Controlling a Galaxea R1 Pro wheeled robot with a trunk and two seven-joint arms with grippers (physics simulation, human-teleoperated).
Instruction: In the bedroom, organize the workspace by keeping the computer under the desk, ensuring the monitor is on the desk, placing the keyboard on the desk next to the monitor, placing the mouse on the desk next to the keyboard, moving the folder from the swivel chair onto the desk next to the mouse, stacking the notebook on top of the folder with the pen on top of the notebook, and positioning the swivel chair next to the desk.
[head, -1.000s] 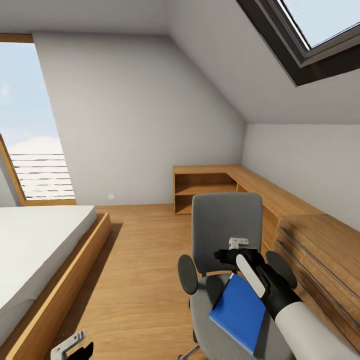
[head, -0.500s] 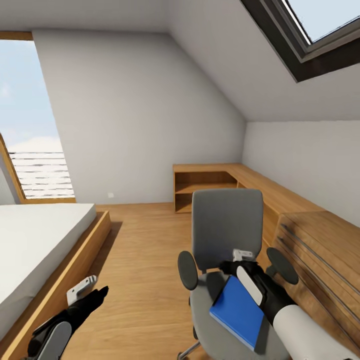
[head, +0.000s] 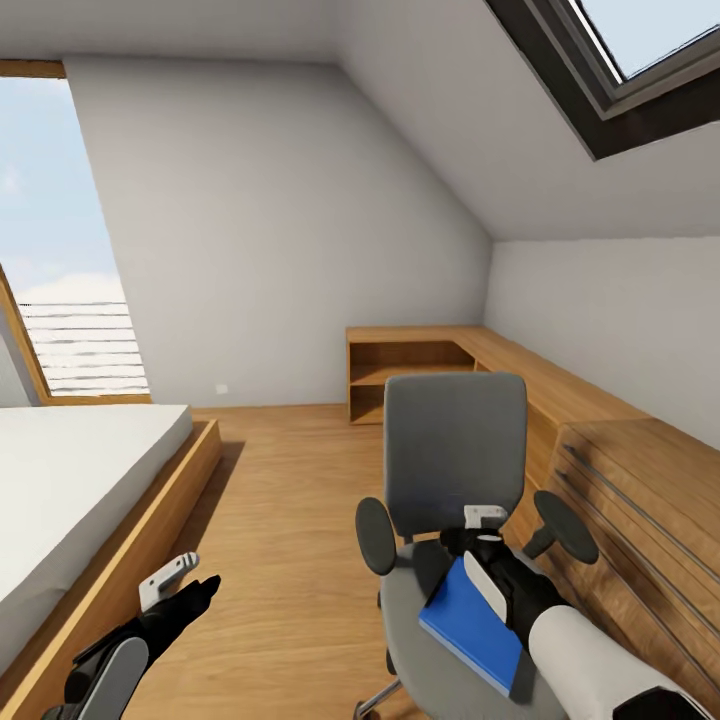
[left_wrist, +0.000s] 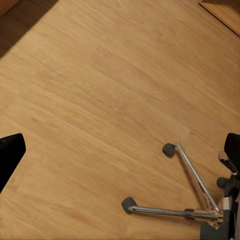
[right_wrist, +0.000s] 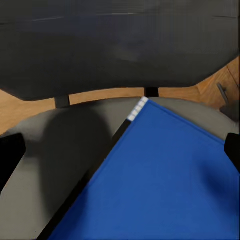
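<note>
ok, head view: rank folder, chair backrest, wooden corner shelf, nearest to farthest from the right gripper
1. folder, just beneath the right gripper, on the seat.
2. chair backrest, right behind it.
3. wooden corner shelf, far back by the wall.

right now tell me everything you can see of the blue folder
The folder is a flat, bright blue rectangle with a smooth matte cover and a thin dark edge along one long side, showing a small white strip near one corner in the right wrist view. It lies closed on the grey padded seat of the swivel chair, turned at an angle to the seat. The right gripper hangs over its far end, jaws spread; contact cannot be told.
</note>
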